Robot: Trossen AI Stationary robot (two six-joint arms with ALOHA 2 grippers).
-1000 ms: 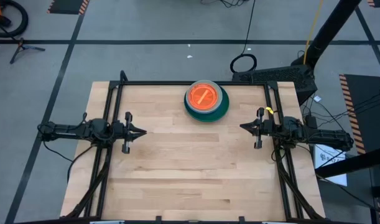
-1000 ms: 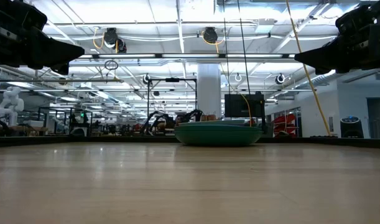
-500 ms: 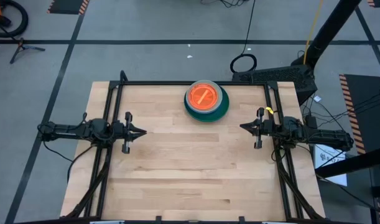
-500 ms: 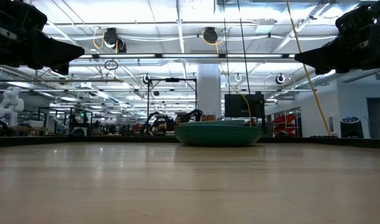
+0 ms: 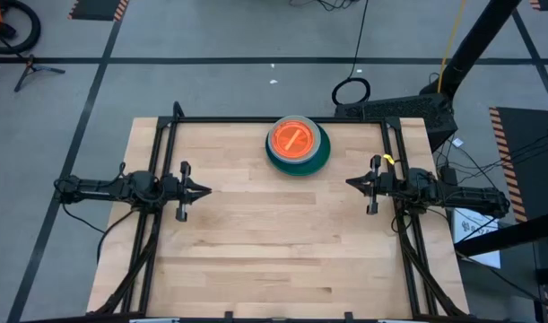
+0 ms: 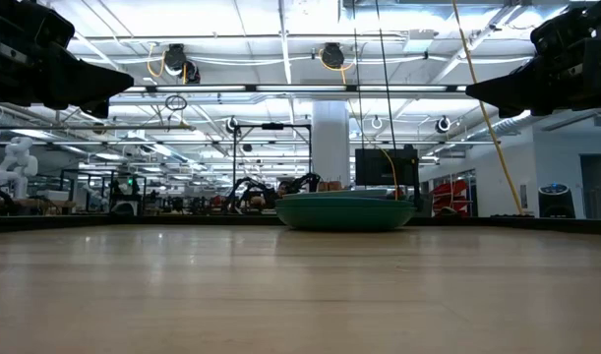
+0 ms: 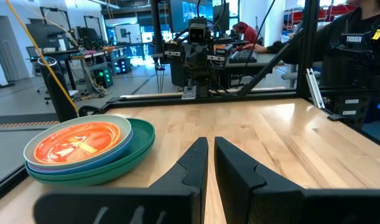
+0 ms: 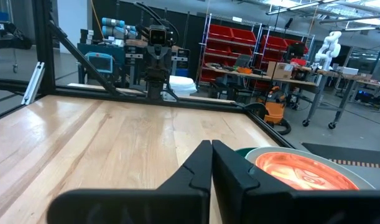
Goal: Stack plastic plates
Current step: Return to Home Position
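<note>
- Right, the stacking looks finished to me: my stack of round shallow plastic plates (image 5: 298, 145) sits at the far edge of the pale wooden table (image 5: 274, 260), roughly midway between my two arms.
- On top lies a small translucent orange plate (image 5: 291, 140). At the bottom, a larger opaque dark green plate (image 5: 321, 160) shows its rim at the right and near sides.
- My left gripper (image 5: 204, 190) hangs over the left side of the table, its fingers drawn together to a thin sliver of a gap, with nothing between them.
- My right gripper (image 5: 350, 184) mirrors it over the right side, fingers likewise closed to a sliver and empty.
- Both grippers point inward at each other and are well apart from the stack.
- I judge this to be the homing step, since I see no loose plate anywhere on the table.
- The next move calls for little: bring both arms to rest and keep wide of the stack so nothing nudges it.
</note>
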